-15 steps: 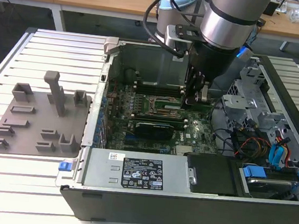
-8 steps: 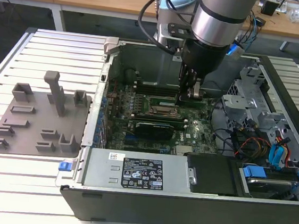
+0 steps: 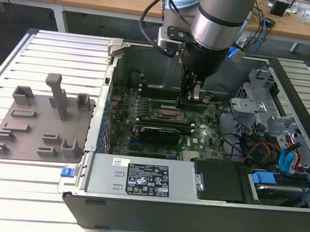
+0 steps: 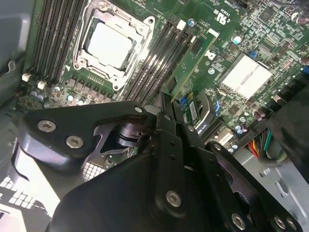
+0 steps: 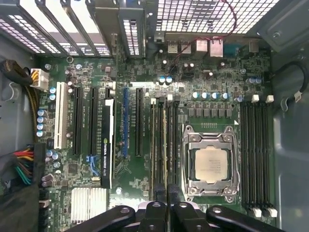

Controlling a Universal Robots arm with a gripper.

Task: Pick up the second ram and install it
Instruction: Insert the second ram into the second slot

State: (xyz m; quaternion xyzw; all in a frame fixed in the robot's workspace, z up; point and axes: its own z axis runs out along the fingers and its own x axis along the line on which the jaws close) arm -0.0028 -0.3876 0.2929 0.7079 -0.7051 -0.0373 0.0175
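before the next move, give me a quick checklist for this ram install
1. Long thin green circuit-board stick gripped in the end effector: ok.
2. Stick above the black memory slots beside the square silver processor: ok.
3. Stick parallel to the slots: ok.
4. Stick seated in a slot: cannot tell.
5. White slot latches open: cannot tell.
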